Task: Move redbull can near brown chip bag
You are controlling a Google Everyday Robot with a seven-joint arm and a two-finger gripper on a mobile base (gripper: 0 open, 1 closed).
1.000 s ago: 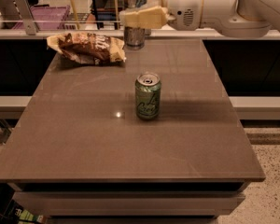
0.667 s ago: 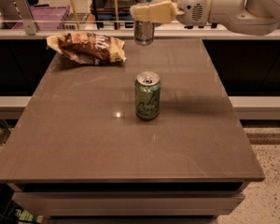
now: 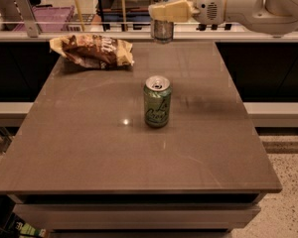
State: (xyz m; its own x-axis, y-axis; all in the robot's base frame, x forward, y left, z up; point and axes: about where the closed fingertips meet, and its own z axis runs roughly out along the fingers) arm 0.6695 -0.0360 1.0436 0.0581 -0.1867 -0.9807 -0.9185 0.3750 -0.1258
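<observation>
Gripper [image 3: 161, 11] was closed round the redbull can [image 3: 162, 29] at the table's [image 3: 139, 182] far edge — grasp done. Can was right of the bag [image 3: 92, 50], somewhat apart — approach and release judged outstanding

Gripper [image 3: 164, 11] is up at the far edge of my table [image 3: 89, 157]. The brown-grey tabletop spreads below and nearer than it, with a small light glint [image 3: 125, 121] down-left. A pale ledge [image 3: 64, 34] runs left and right just behind. A purple crate [image 3: 54, 18] sits well left, beyond the ledge. Dark panels [image 3: 273, 68] lie below the ledge, and speckled floor [image 3: 288, 207] is far down-right.
</observation>
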